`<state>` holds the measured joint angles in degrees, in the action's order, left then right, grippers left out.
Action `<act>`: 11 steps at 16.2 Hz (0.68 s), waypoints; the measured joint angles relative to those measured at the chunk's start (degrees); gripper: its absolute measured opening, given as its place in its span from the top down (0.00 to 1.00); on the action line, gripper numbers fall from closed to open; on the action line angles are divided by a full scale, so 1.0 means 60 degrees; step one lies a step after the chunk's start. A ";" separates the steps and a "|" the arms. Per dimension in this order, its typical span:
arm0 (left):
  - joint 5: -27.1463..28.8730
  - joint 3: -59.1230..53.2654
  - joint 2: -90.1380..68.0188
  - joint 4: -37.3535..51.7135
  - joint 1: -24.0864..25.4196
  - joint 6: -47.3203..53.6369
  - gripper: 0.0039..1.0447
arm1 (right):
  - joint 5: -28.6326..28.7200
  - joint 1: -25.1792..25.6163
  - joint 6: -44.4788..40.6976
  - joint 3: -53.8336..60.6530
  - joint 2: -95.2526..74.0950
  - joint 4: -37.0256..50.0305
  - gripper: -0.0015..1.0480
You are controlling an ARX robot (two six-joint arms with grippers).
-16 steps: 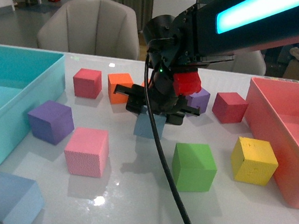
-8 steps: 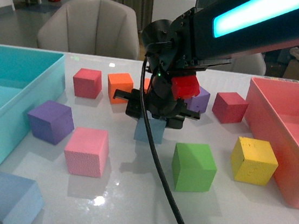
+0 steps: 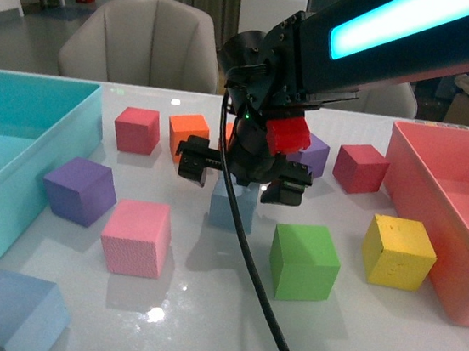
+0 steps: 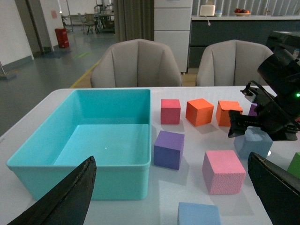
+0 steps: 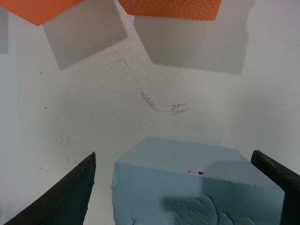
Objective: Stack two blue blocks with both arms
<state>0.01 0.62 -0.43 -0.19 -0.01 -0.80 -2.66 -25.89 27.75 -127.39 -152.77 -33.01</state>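
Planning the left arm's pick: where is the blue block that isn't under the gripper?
In the front view, that blue block sits at the near left of the table, just in front of the turquoise bin and nearer than the pink block.

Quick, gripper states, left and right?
Left gripper: open, empty.
Right gripper: open, steel-blue block between its fingers, not gripped.

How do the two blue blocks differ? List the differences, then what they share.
The middle blue block sits beneath the open right gripper; the near blue block lies at the front left of the table. The middle one is dustier steel-blue with a gouged face; the near one is paler periwinkle. Both are cubes resting flat, unstacked.
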 joint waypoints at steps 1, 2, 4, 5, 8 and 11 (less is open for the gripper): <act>0.0000 0.0000 0.0000 0.0000 0.0000 0.0000 0.06 | -0.0022 0.0000 -0.0007 -0.0007 0.0000 -0.0004 0.06; 0.0000 0.0000 0.0000 0.0000 0.0000 0.0000 0.06 | -0.0058 -0.0007 -0.0033 -0.0004 0.0000 0.0000 0.06; 0.0000 0.0000 0.0000 -0.0004 0.0000 0.0000 0.06 | -0.0076 -0.0011 -0.0033 0.0386 0.0284 0.0310 0.06; 0.0000 0.0000 0.0000 0.0000 0.0000 0.0000 0.06 | -0.0091 -0.0011 -0.0033 0.0801 0.0648 0.0572 0.06; 0.0000 0.0000 0.0000 0.0000 0.0000 0.0000 0.06 | -0.0062 0.0015 0.0084 0.2652 0.2565 0.1752 0.06; 0.0000 0.0000 0.0000 0.0000 0.0000 0.0000 0.06 | -0.0492 0.0157 0.0215 0.5293 0.5009 0.3818 0.06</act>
<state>0.01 0.62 -0.43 -0.19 -0.01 -0.80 -5.61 -24.95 29.04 -95.64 -122.72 -10.11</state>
